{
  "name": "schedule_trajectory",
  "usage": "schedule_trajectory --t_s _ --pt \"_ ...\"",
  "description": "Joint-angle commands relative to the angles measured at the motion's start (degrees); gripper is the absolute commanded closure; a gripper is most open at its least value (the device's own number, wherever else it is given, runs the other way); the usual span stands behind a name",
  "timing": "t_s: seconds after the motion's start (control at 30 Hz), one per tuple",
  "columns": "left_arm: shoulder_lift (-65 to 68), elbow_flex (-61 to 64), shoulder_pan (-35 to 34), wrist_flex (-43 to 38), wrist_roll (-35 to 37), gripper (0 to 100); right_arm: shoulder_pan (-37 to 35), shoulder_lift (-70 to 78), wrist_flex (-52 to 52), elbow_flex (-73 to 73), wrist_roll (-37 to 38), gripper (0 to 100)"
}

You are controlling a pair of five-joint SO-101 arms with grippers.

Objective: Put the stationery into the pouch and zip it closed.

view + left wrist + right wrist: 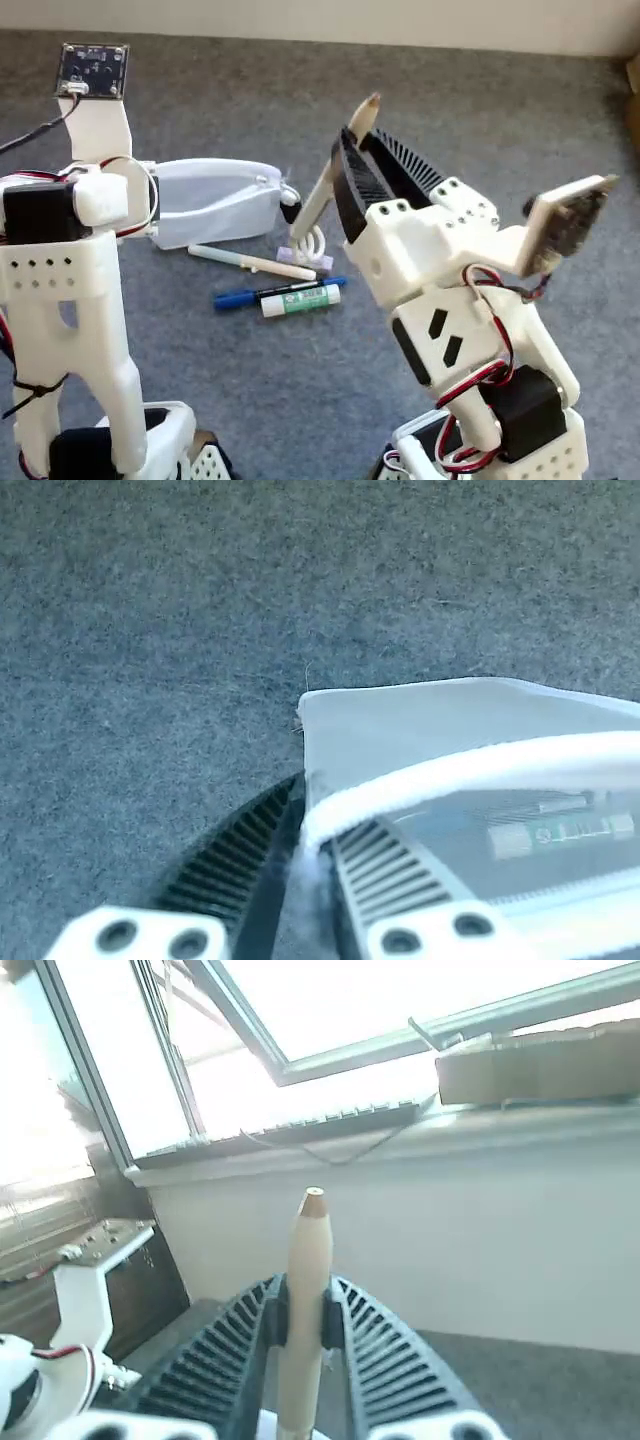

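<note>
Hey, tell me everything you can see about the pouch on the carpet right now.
The pouch is a pale, translucent soft case with a thick white band along its rim. It lies on its side on the grey carpet. The left gripper is shut on one end of that rim, one ribbed finger on each side. In the left wrist view the mouth looks open there, and something with a label shows faintly through the wall.

A glue stick (pixel 300 299) lies beside a pen (pixel 243 296), before the pouch (pixel 215 205).
</note>
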Motion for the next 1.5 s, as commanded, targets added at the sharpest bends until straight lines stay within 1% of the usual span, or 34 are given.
schedule_trajectory --t_s 0.0,0.1,0.3,0.53,0.63,0.67,0.8,0.83,1.17,1.3,1.47 --pt "0.22 0.31 0.75 0.26 0.79 99 -0.57 -0.57 -7.87 -0.92 -0.18 99.3" --pt "0.22 0.31 0.66 0.26 0.79 99 -0.57 -0.4 -13.14 -0.48 -0.09 99.3" --pt "0.22 0.31 0.48 0.26 0.79 99 -1.36 -0.4 -19.38 -0.57 -0.09 99.3" --pt "0.22 0.31 0.4 0.26 0.79 99 -12.35 -0.4 -20.7 -0.48 -0.09 99.3" --pt "0.13 0.22 0.4 0.26 0.79 99 -14.9 0.13 -20.79 1.36 0.09 99.3" --pt "0.13 0.22 0.4 0.26 0.79 99 -15.16 0.84 -20.79 1.89 0.79 99.3" --pt "0.13 0.22 0.4 0.26 0.79 99 -15.25 4.79 -21.23 2.51 8.18 99.3" --pt "0.13 0.31 0.4 0.26 0.79 99 -15.25 5.58 -22.55 2.42 8.79 99.3" --pt "0.13 0.31 0.4 0.26 0.79 99 -14.99 10.68 -39.08 11.21 9.23 99.3" --pt "0.13 0.31 0.4 0.26 0.79 99 -14.99 12.62 -41.19 13.67 9.32 99.3" --pt "0.13 0.31 0.4 0.26 0.79 99 -14.9 15.6 -41.27 14.73 9.32 99.3"
